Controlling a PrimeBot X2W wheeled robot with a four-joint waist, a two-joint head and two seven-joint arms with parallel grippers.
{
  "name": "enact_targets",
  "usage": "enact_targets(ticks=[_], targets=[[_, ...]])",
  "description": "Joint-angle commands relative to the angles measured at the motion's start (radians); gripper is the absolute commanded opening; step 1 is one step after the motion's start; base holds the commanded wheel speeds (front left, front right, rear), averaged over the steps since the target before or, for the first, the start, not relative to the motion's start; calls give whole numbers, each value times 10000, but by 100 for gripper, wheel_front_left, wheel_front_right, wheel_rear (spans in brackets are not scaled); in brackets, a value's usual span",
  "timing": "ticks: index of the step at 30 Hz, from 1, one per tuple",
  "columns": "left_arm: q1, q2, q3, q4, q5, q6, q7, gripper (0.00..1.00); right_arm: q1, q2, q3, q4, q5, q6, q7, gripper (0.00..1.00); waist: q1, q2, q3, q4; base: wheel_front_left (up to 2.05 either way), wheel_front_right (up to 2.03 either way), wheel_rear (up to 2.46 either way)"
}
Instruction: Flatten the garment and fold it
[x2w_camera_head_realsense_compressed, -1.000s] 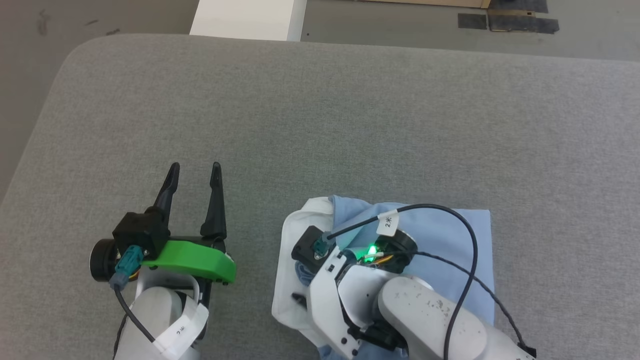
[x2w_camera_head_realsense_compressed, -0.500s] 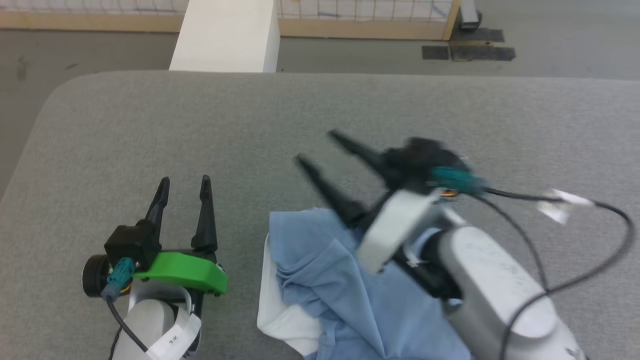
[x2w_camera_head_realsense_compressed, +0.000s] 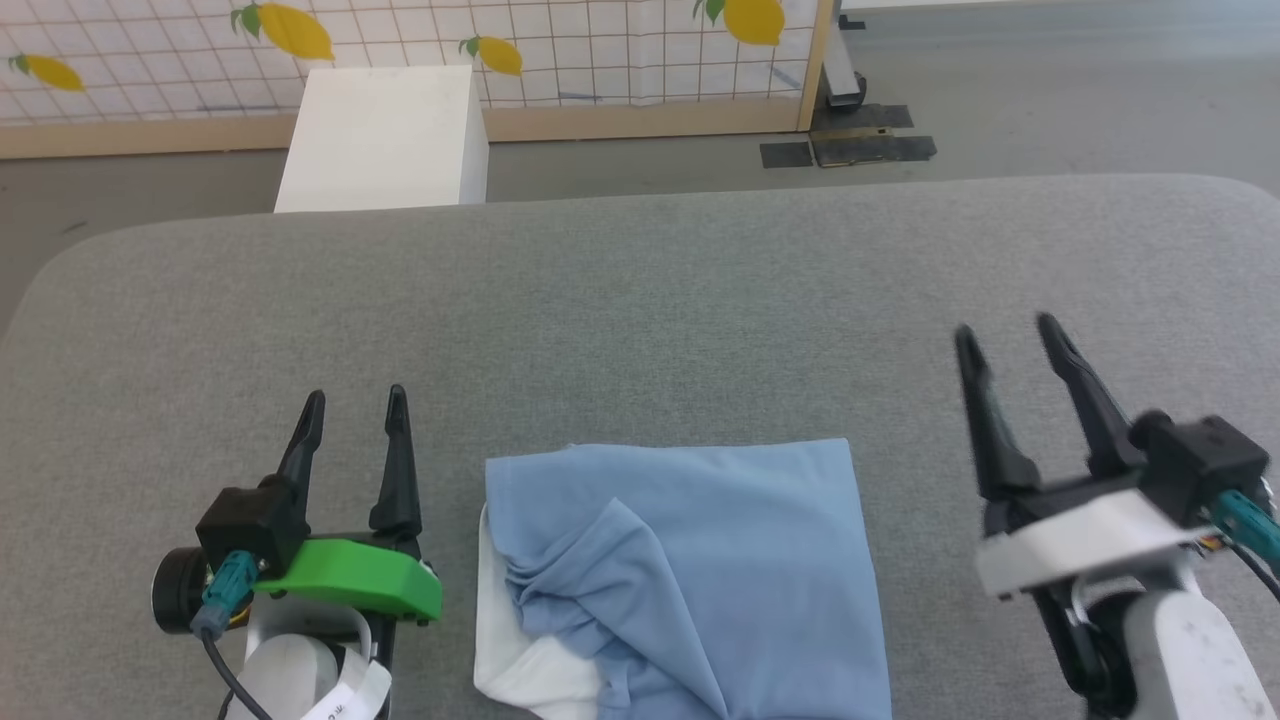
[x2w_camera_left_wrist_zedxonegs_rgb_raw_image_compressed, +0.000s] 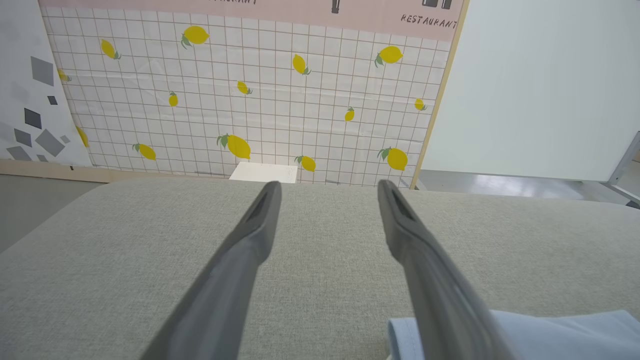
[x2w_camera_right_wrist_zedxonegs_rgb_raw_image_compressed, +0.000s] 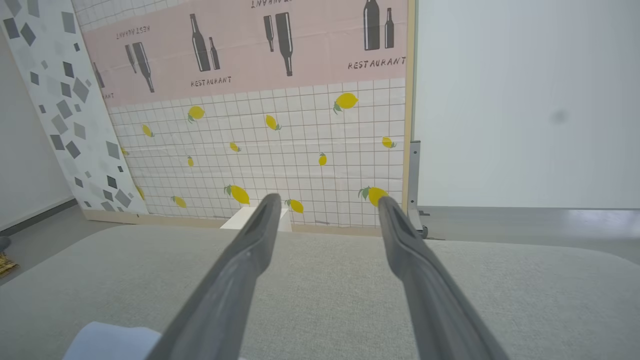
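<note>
While both grippers hang empty, the garment (x2w_camera_head_realsense_compressed: 720, 560) lies in the head view as a near-square packet on the pad (x2w_camera_head_realsense_compressed: 640, 290). It sits between the left gripper (x2w_camera_head_realsense_compressed: 356, 395) and the right gripper (x2w_camera_head_realsense_compressed: 1006, 330), with a small gap to either one. Both have their jaws wide. Creases (x2w_camera_head_realsense_compressed: 575, 575) bunch on the half toward the left gripper, and white lining (x2w_camera_head_realsense_compressed: 525, 680) pokes out below them. I judge that a smoothing pass there could snag the top layer and drag the fold open, while leaving it would keep the packet lumpy. The left wrist view looks straight along the wide gap and shows a hemmed garment corner (x2w_camera_left_wrist_zedxonegs_rgb_raw_image_compressed: 550, 335) low beside the right finger, none of the creases. The right wrist view shows an equally wide gap and a blurred pale corner (x2w_camera_right_wrist_zedxonegs_rgb_raw_image_compressed: 107, 340) low to the left.
</note>
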Motion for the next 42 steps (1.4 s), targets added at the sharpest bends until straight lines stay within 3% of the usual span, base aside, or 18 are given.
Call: enact_targets(ticks=[1,6,11,16,20,25,30,42], targets=[[127,-22,46,-49,39,5,-76,100,295,7,-230,-71,-107,-15,-103,100,0,-1,-71,-85,0,0,0],[188,-22,14,-85,25,3,-76,100,957,33,-726,83,599,-15,199,100,0,-1,-39,-91,0,0,0],[168,-22,-37,-104,24,10,-76,100,1151,251,-1116,466,4002,-15,1671,100,0,-1,56,-47,0,0,0],[108,-22,-69,-123,59,16,-76,100,1058,340,-1656,1134,7830,-15,4161,100,0,-1,165,36,0,0,0],[33,-22,-72,-123,94,-8,-76,100,931,357,-2103,2151,9419,-15,6241,100,0,-1,279,130,0,0,0],[-44,-22,-103,-119,111,-14,-76,100,406,362,-2462,3745,10268,-15,8147,100,0,-1,376,243,0,0,0],[-113,-22,-119,-62,101,-21,-76,100,-229,363,-2525,4745,9773,-15,9381,100,0,-1,455,368,0,0,0],[-231,-22,-114,-37,106,-51,-76,100,-1162,364,-1029,5668,9347,-15,10741,100,0,-1,550,589,0,0,0]])
